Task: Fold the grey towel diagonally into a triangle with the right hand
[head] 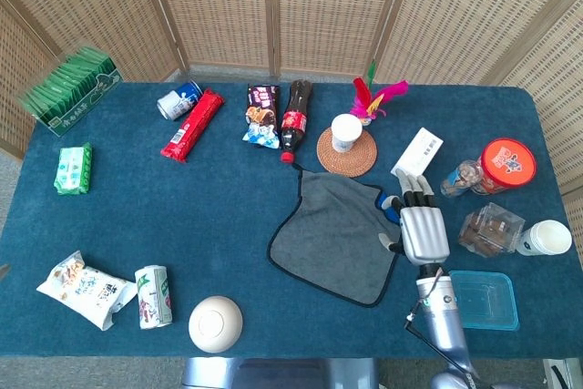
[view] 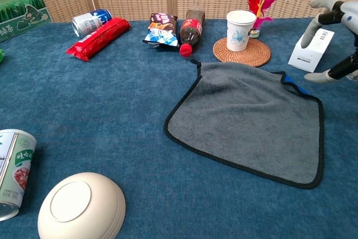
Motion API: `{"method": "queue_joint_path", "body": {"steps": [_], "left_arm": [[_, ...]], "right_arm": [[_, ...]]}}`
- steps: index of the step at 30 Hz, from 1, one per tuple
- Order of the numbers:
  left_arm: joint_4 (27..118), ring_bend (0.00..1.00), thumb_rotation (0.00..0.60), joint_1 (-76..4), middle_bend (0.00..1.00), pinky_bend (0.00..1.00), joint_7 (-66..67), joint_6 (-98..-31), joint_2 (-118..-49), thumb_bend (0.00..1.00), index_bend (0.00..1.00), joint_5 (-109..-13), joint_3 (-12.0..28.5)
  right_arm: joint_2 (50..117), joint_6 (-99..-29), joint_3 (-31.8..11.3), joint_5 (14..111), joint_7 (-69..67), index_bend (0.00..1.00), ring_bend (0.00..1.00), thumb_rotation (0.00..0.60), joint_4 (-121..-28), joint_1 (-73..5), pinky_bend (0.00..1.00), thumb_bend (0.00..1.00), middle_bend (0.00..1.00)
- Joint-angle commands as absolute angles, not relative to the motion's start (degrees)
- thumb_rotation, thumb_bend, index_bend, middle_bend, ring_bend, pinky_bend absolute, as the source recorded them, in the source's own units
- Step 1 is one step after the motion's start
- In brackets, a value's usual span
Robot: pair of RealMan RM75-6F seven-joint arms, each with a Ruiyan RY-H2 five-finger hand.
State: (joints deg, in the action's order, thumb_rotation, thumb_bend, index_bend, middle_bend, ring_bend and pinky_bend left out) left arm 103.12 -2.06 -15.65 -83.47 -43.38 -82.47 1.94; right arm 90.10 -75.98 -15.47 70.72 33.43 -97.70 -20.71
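The grey towel point(head: 337, 234) point(view: 251, 118) with black edging lies folded over on the blue table, a blue tab at its far right corner. My right hand point(head: 419, 225) point(view: 335, 32) hovers palm down just right of the towel's right edge, near that blue corner, fingers spread and holding nothing. In the chest view only its fingers show at the right border. My left hand is not in either view.
A paper cup point(head: 346, 132) on a wicker coaster, a cola bottle point(head: 294, 117) and a white box point(head: 417, 156) stand just beyond the towel. A clear container point(head: 481, 300), a plastic box point(head: 490, 229) and another cup point(head: 548, 238) lie right of my hand. A white bowl point(head: 215, 323) sits front left.
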Motion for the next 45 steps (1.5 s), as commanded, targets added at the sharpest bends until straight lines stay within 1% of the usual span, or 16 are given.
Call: {"method": "queue_joint_path", "body": {"steps": [1,3,8,15,19,28,37,45], "left_arm": [[103.15,0.00,0.600,-2.13,0.00,0.01,-15.61,-83.34,-43.40,0.28,0.10,-82.26,2.04],[103.18,0.00,0.600,-2.17,0.00,0.01,-15.55,-83.24,-43.40,0.28,0.10,-82.11,2.09],[103.25,0.00,0.600,-2.25,0.00,0.01,-15.48,-83.03,-43.42,0.28,0.10,-81.99,2.13],[103.33,0.00,0.600,-2.46,0.00,0.01,-15.23,-82.58,-43.51,0.28,0.10,-81.78,2.22],[103.42,0.00,0.600,-2.60,0.00,0.01,-15.09,-82.36,-43.45,0.28,0.10,-81.76,2.26],[103.42,0.00,0.600,-2.67,0.00,0.01,-15.05,-82.18,-43.54,0.28,0.10,-81.39,2.40],[103.17,0.00,0.600,-2.69,0.00,0.01,-15.45,-82.03,-43.48,0.28,0.10,-80.89,2.61],[103.19,0.00,0.600,-2.81,0.00,0.01,-15.05,-81.73,-43.58,0.28,0.10,-80.67,2.66]], "right_arm": [[92.61,-76.11,-16.07,69.56,34.10,0.46,0.00,0.600,-94.10,-22.20,0.00,0.18,0.00],[93.50,-75.93,-16.20,68.35,34.71,0.48,0.00,0.600,-92.57,-22.64,0.00,0.18,0.00],[95.04,-75.89,-16.24,66.64,35.27,0.48,0.00,0.600,-90.26,-23.33,0.00,0.18,0.00],[99.63,-76.99,-16.02,64.94,35.50,0.48,0.00,0.600,-85.27,-24.29,0.00,0.18,0.00],[102.37,-77.09,-16.61,63.50,35.34,0.48,0.00,0.600,-82.83,-25.06,0.00,0.18,0.00],[106.50,-77.51,-18.26,61.69,35.88,0.40,0.00,0.600,-79.29,-27.13,0.00,0.18,0.00],[109.32,-76.59,-19.94,58.96,36.10,0.39,0.00,0.600,-74.83,-28.89,0.00,0.18,0.00],[111.49,-77.21,-21.18,58.01,36.76,0.39,0.00,0.600,-71.91,-30.45,0.00,0.19,0.00]]}}
